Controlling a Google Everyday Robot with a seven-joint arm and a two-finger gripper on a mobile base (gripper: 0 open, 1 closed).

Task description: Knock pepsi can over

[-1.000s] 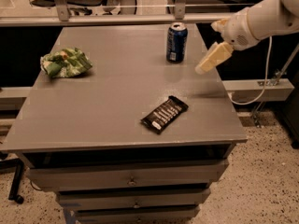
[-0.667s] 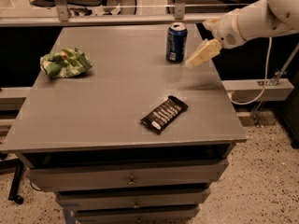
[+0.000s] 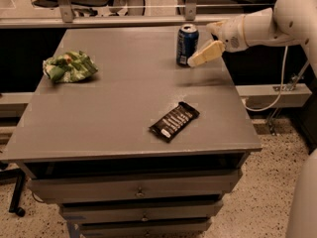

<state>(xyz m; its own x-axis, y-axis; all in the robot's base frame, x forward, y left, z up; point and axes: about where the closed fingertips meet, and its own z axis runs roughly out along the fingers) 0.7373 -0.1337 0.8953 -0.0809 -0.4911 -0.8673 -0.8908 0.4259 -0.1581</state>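
The pepsi can (image 3: 187, 44), blue with a silver top, stands upright near the far right edge of the grey table (image 3: 119, 103). My gripper (image 3: 198, 57) reaches in from the right on a white arm. Its cream fingers (image 3: 204, 54) point down and left, with their tip right beside the can's lower right side. I cannot see whether it touches the can.
A crumpled green chip bag (image 3: 69, 66) lies at the table's left side. A flat black candy bar wrapper (image 3: 174, 121) lies near the front right. A rail (image 3: 124, 20) runs behind the table. Drawers (image 3: 133, 190) sit under the tabletop.
My gripper has moved left across the right edge of the table and closed in on the can. The can still stands upright in the same spot.
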